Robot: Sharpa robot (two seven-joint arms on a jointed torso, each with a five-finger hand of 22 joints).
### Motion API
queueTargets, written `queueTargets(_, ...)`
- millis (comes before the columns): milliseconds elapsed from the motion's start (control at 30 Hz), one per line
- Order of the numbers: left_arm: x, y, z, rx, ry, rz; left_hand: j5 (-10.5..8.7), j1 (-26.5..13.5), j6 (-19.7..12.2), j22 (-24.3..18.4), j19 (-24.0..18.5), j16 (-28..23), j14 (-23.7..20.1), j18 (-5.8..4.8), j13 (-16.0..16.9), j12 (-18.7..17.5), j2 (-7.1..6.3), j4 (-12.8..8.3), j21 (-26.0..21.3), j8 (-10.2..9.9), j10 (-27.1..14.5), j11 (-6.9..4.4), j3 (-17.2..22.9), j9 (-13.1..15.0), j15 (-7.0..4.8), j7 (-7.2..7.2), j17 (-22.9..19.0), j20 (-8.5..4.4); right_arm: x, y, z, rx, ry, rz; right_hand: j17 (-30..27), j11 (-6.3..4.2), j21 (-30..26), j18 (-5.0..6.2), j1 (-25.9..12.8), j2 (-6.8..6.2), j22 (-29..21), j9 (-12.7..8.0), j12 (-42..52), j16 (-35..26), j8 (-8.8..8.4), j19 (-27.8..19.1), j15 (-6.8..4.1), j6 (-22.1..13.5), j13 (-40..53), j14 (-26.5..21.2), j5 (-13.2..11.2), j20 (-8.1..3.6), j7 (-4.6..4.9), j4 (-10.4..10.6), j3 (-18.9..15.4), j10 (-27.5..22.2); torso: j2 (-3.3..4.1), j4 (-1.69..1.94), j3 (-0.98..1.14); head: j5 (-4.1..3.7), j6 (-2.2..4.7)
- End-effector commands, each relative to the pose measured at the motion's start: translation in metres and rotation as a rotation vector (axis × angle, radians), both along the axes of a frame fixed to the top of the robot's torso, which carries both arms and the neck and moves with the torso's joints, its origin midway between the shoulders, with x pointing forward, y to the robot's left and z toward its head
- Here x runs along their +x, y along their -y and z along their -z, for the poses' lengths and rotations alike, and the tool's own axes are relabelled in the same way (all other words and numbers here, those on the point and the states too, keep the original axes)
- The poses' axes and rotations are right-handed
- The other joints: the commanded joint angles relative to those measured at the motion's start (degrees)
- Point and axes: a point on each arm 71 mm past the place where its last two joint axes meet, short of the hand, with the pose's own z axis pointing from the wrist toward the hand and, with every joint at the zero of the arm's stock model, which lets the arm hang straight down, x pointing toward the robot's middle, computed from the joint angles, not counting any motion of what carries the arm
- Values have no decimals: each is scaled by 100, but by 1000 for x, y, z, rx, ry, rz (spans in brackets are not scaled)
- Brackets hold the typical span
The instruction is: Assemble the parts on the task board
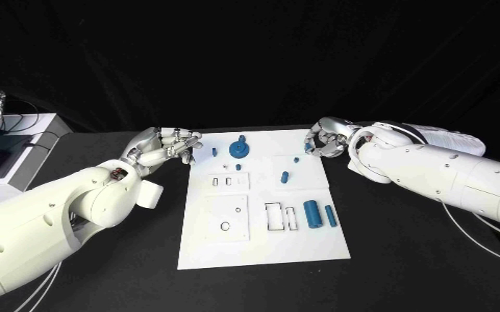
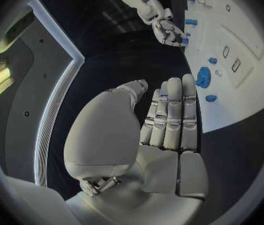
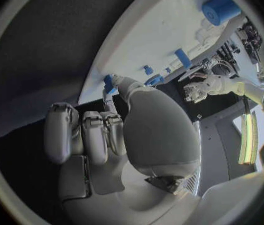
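1. The left hand hovers at the far left edge of the task board. In the left wrist view its fingers lie straight, side by side, holding nothing.
2. On the board, a blue gear-like part sits near the far edge, small blue pegs nearby, and a large blue cylinder lies with a slimmer one near the right side.
3. The right hand is at the board's far right corner. Its fingers curl in, and a small blue part seems pinched at the thumb tip.
4. Judged step: closing on a peg. The next move calls for lifting it and aligning it over its hole.
5. The table is black, with dark drapes behind.
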Motion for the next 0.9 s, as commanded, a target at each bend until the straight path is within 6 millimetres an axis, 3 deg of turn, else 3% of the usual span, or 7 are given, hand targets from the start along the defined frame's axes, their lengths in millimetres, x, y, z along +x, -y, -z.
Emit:
queueTargets(33, 0, 2, -1, -5, 3, 17, -13, -30, -15, 8, -47, 27, -50, 74, 9, 14, -14, -21, 39, -11, -43, 10, 21, 5, 0, -10, -5, 3, 0, -1, 1, -5, 4, 0, 1509, -44, -5, -86, -9, 61, 463, 19, 35, 25, 42, 13, -49, 54, 1507, 592, 8, -48, -19, 8, 52, 599, 0, -2, 0, 7, -4)
queueTargets(100, 0, 2, -1, -5, 3, 16, -13, -32, -15, 8, -48, 28, -51, 74, 10, 15, -11, -21, 41, -11, -45, 10, 22, 6, 1, -9, -6, 3, 0, -1, 0, -5, 14, 1, 1509, -64, -10, -87, -53, 174, 465, 25, 35, 25, 75, 14, -63, 70, 1507, 592, 105, -65, -36, 55, 123, 599, 0, -3, -1, 10, -3)
queueTargets(167, 0, 2, 0, -5, 3, 16, -13, -32, -15, 8, -48, 28, -51, 74, 10, 15, -11, -21, 41, -11, -45, 10, 22, 6, 1, -9, -6, 3, -1, -2, 0, -4, 24, 2, 1509, -70, -8, -88, -47, 193, 469, 30, 35, 25, 90, 16, -69, 77, 1507, 592, 140, -70, -45, 47, 147, 599, 0, -3, -1, 10, -3)
queueTargets(400, 0, 2, 0, -5, 3, 15, -13, -32, -15, 8, -48, 28, -51, 74, 10, 15, -11, -21, 41, -11, -45, 10, 22, 6, 1, -9, -6, 3, -3, -5, -4, 8, 72, 8, 1509, -84, 10, -92, -46, 210, 487, 44, 35, 25, 128, 26, -76, 113, 1507, 592, 154, -78, -59, 35, 166, 599, -3, 0, 0, 12, -9)
queueTargets(600, 0, 1, 0, -4, 2, 12, -13, -32, -15, 8, -48, 28, -51, 74, 10, 15, -11, -21, 41, -11, -45, 10, 22, 6, 1, -9, -6, 3, -7, -10, -16, 24, 102, 7, 1509, -85, 22, -96, -49, 174, 498, 46, 35, 25, 132, 33, -78, 93, 1507, 592, 124, -82, -55, 13, 162, 599, -19, -10, -12, 17, -9)
queueTargets(900, 0, 1, 0, -3, 2, 11, -13, -32, -15, 8, -48, 28, -51, 74, 10, 15, -11, -21, 41, -11, -45, 10, 22, 6, 1, -9, -6, 3, -21, -45, -39, 57, 137, -39, 1509, -89, 23, -97, -30, 142, 503, 53, 35, 25, 150, 36, -80, 97, 1507, 592, 73, -85, -60, -28, 167, 599, -58, -29, -28, 37, -4)
